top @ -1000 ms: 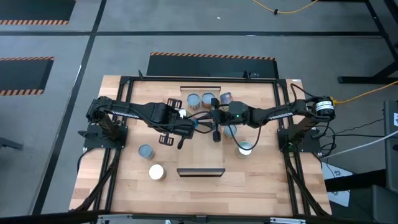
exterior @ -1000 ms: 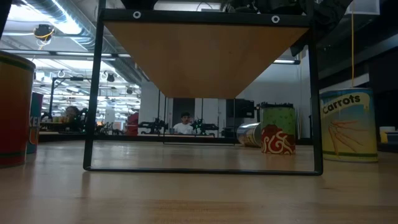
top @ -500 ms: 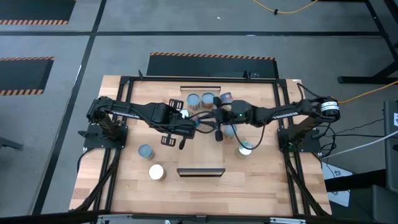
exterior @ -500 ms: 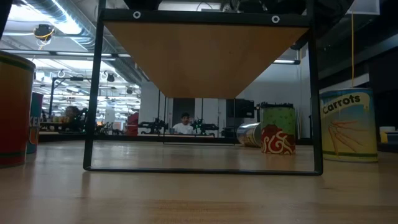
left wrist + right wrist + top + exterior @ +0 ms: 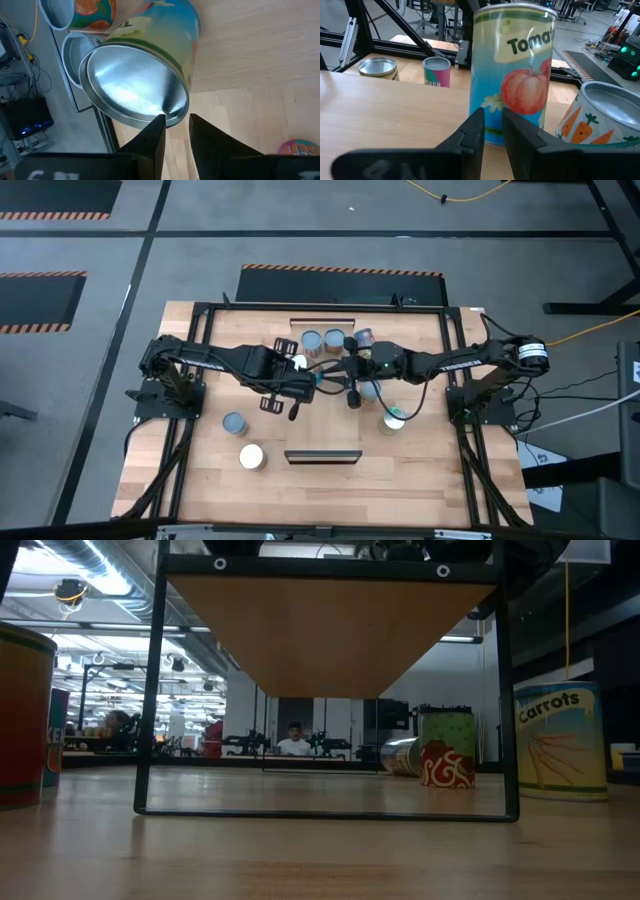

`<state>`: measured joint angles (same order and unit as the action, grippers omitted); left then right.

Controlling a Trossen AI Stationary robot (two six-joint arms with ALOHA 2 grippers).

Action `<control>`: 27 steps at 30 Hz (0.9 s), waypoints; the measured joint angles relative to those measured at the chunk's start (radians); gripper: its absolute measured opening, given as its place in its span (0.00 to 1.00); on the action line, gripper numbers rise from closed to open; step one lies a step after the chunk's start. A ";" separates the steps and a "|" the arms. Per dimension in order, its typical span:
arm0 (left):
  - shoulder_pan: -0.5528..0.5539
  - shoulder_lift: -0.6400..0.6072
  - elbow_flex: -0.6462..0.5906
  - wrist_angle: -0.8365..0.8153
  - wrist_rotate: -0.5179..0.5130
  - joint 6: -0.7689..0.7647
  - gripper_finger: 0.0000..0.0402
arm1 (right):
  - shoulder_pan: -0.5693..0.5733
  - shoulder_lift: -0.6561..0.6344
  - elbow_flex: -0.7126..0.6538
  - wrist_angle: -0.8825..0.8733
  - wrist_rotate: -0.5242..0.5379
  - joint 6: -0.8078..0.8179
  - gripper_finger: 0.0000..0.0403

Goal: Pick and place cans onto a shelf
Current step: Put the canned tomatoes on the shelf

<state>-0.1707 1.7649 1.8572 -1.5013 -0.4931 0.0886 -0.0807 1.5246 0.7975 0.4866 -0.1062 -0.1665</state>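
Observation:
A tomato can point(image 5: 512, 75) with a blue label and a silver top point(image 5: 132, 82) stands upright on the raised light-wood shelf point(image 5: 325, 430). My left gripper point(image 5: 176, 125) comes down at it from the left, its fingertips a little apart, one on each side of the top rim. My right gripper point(image 5: 493, 120) reaches in level from the right. Its fingers, narrowly apart, stand before the can's lower wall with nothing between them. In the high view both grippers, left point(image 5: 308, 378) and right point(image 5: 347, 372), meet over the shelf's middle. Two more cans point(image 5: 311, 340) point(image 5: 335, 338) stand at the shelf's far end. My left gripper has one fingertip point(image 5: 159, 125) over the edge of the tomato can's lid and the other outside the wall, with the rim point(image 5: 174, 116) between them; whether either touches, I cannot tell. My right gripper stands close to the can's lower wall point(image 5: 492, 102); whether it touches, I cannot tell.
A carrots can point(image 5: 600, 120) stands close beside the tomato can. On the table are cans at the left point(image 5: 233, 423) point(image 5: 251, 457) and right point(image 5: 393, 418). The low view shows the shelf's underside point(image 5: 330, 630), its black frame point(image 5: 150, 690) and a person far off.

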 joint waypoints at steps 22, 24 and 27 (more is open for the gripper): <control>-0.022 -0.012 0.000 0.122 -0.020 0.002 0.20 | -0.001 -0.086 0.000 -0.073 0.001 -0.027 0.18; -0.026 -0.014 0.000 0.130 -0.020 0.002 0.20 | -0.001 -0.085 0.000 -0.082 0.001 -0.027 0.18; -0.032 -0.014 0.000 0.131 -0.020 0.002 0.19 | -0.001 -0.086 0.001 -0.081 0.001 -0.027 0.18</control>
<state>-0.2023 1.7512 1.8568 -1.3700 -0.5129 0.0906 -0.0818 1.4387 0.7982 0.4053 -0.1055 -0.1932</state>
